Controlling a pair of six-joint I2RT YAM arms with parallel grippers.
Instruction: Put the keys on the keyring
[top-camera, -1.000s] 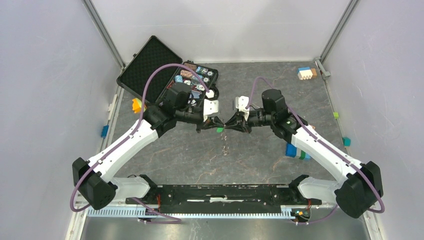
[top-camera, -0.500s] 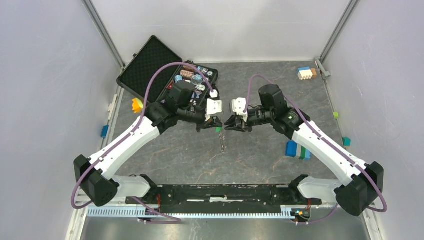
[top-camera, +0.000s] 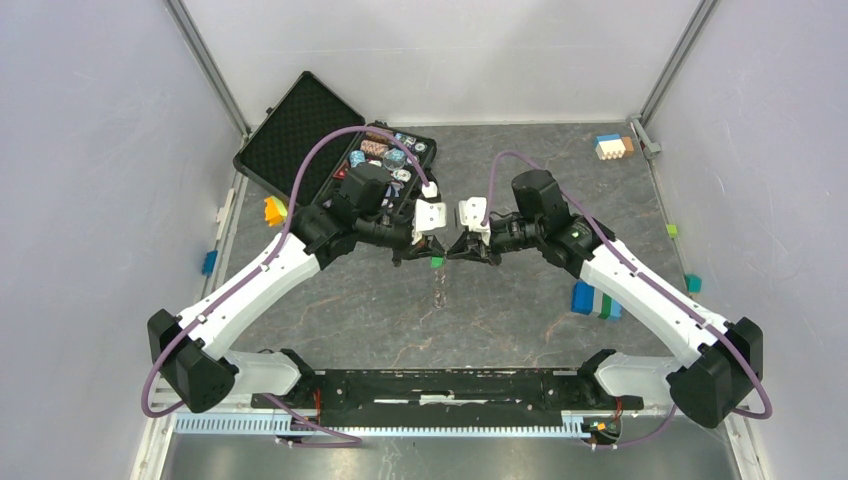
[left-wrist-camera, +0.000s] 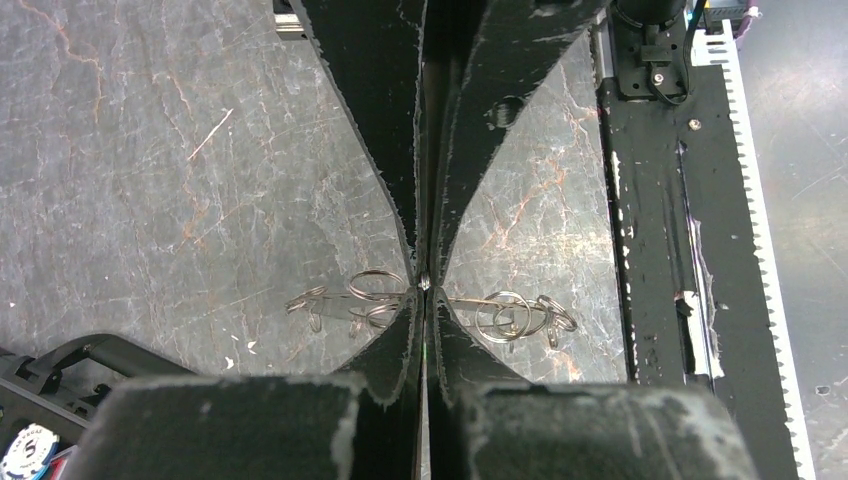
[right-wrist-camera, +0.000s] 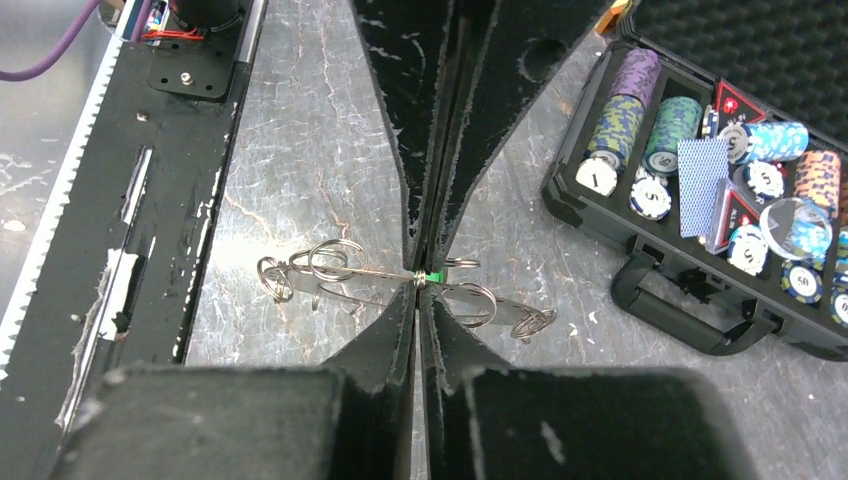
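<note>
Meeting tip to tip just toward 12 o'clock of the middle of the surface (top-camera: 500, 310), the left pincer (top-camera: 425, 256) is brought in from 8 o'clock and the right pincer (top-camera: 455, 252) from 4 o'clock. The left pincer is clenched on the keyring (left-wrist-camera: 510, 315), a thin run of linked wire loops whose wire is pinched at the very tips. The right pincer is seen clenched on that same wire, and the green-headed key (right-wrist-camera: 432, 277) is right at the left pincer's tips. This opposed hold is judged to serve the threading: the ring is steadied by both sides so that the key can be worked onto it.

Faint shadows are cast beneath the loops, but the keyring is held well clear of the surface. Its long axis is laid across both sets of fingers, from 9 to 3 o'clock in each wrist view and roughly from 12 to 6 o'clock from above, where only a faint line is made out. Which way the key's blade points cannot be told. The open poker chip case (top-camera: 385, 155) is left aside at 11 o'clock.
</note>
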